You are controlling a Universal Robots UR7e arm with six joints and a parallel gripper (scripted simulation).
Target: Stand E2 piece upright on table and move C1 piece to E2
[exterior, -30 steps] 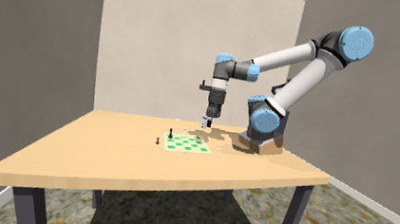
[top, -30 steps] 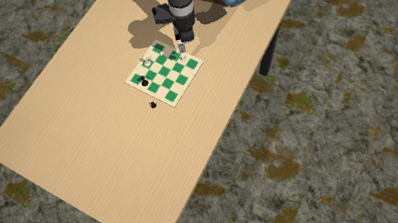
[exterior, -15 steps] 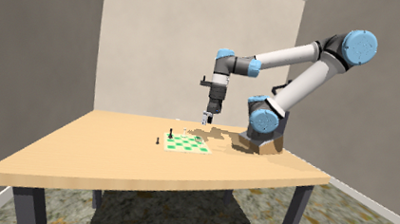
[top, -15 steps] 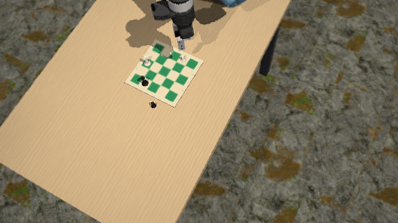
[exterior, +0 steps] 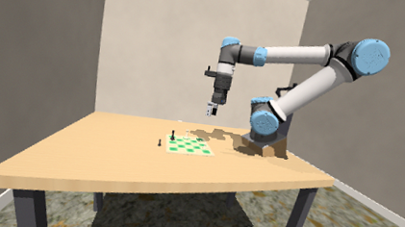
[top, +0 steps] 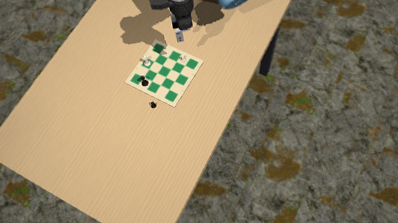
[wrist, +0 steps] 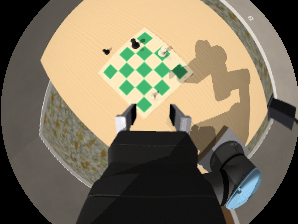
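Observation:
The green and cream chessboard [top: 171,96] [exterior: 189,152] [wrist: 113,74] lies on the wooden table [top: 96,135] [exterior: 118,162]. A small black piece [top: 152,105] [exterior: 159,142] [wrist: 105,51] stands upright on the table just off the board's edge. A taller black piece [top: 142,80] [exterior: 173,135] [wrist: 135,44] stands near one corner of the board. One white piece [top: 146,61] [wrist: 161,51] is on an edge square. Another small white piece [top: 182,58] [wrist: 153,95] stands near the edge closest to the arm. My gripper [top: 179,35] [exterior: 212,110] [wrist: 153,110] is open and empty, high above that edge.
The robot base [exterior: 263,143] is mounted on the table behind the board. The arm's shadow falls on the table between the base and the board.

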